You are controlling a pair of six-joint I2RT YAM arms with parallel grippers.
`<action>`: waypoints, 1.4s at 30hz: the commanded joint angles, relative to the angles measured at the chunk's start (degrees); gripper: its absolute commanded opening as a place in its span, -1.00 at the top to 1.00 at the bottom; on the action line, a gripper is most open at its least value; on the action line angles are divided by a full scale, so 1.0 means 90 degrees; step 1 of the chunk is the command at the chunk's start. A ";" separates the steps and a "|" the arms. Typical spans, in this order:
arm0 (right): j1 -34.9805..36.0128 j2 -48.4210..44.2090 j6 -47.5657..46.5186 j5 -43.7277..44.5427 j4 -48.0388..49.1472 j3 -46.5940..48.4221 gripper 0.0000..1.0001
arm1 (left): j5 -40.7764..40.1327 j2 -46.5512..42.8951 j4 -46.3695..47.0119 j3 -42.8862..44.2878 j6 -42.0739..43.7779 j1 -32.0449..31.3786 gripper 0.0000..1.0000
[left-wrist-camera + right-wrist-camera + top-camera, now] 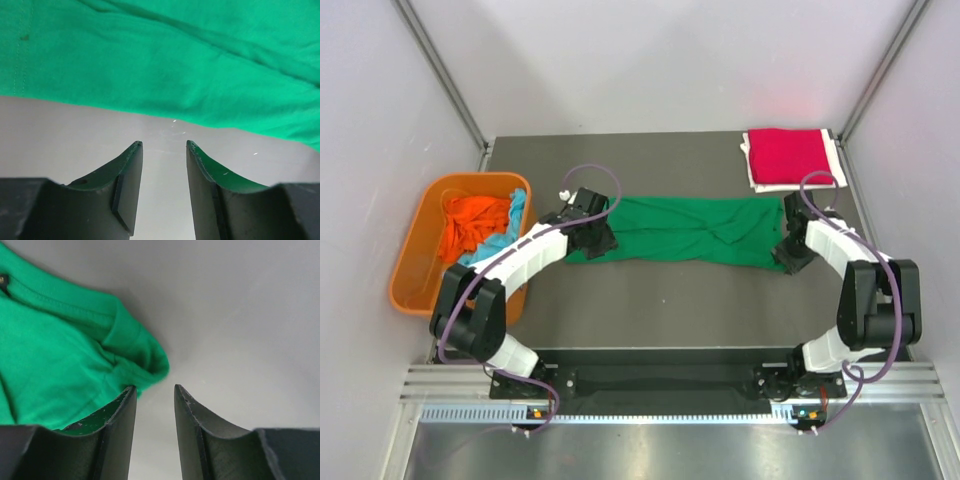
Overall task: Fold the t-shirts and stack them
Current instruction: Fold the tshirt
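Observation:
A bright green t-shirt (685, 230) lies folded into a long band across the middle of the table. It fills the top of the left wrist view (165, 60) and the left of the right wrist view (55, 365). My left gripper (596, 238) is open and empty at the shirt's left end, its fingertips (134, 150) just short of the cloth edge. My right gripper (790, 252) is open and empty at the shirt's right end, with a bunched corner beside its left finger (127, 400). A crimson red t-shirt (786, 156) lies folded at the back right. Orange (472, 222) and light blue (510, 222) t-shirts lie crumpled in the tub.
A rigid orange plastic tub (420, 262) stands at the table's left edge beside the left arm. A white cloth (832, 150) shows under the red shirt. Grey walls and metal posts close in the table's back and sides.

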 commanded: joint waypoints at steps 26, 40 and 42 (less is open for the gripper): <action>-0.0943 -0.0600 -0.1294 0.1399 -0.0212 -0.0400 1.00 | -0.0488 0.0082 -0.0094 -0.0623 0.0616 -0.0175 0.22; -0.1118 -0.0571 -0.1548 0.1262 0.0100 -0.0575 1.00 | -0.1620 0.0901 0.0160 -0.0623 -0.0029 -0.0195 0.07; -0.1167 -0.0571 -0.1587 0.1253 0.0120 -0.0585 1.00 | -0.1737 0.0999 0.0160 -0.0536 -0.0029 -0.0195 0.10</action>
